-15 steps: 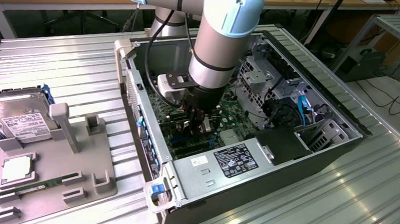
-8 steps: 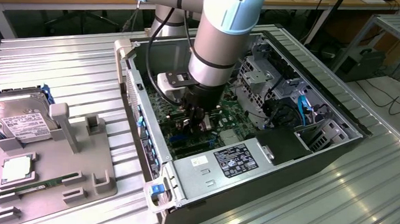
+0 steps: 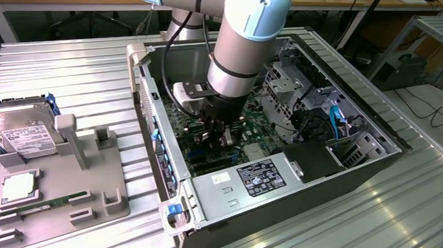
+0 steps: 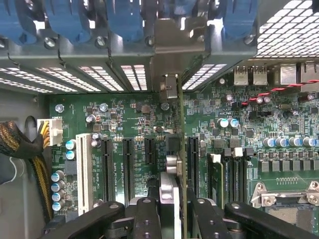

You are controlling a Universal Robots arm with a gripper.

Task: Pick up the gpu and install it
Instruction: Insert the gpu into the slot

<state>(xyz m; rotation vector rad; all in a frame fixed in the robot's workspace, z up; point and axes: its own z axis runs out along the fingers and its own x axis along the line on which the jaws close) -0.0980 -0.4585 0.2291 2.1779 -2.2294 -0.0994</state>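
The computer case (image 3: pixel 181 60) lies open on its side, and the arm (image 3: pixel 244 41) reaches straight down into it. Deep inside the case, over the green motherboard (image 4: pixel 124 119), the gripper (image 4: pixel 174 205) pinches the graphics card (image 4: pixel 172 149) edge-on between its black fingers (image 4: pixel 148 214). The card's silver bracket sits against the case's rear slots. Outside the case, a hard drive (image 3: pixel 23 129) rests on a grey tray (image 3: pixel 91 191).

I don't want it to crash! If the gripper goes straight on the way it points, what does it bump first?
Probably the green motherboard, near its black slots. The gpu clamped in the gripper would touch first; how far off is unclear.
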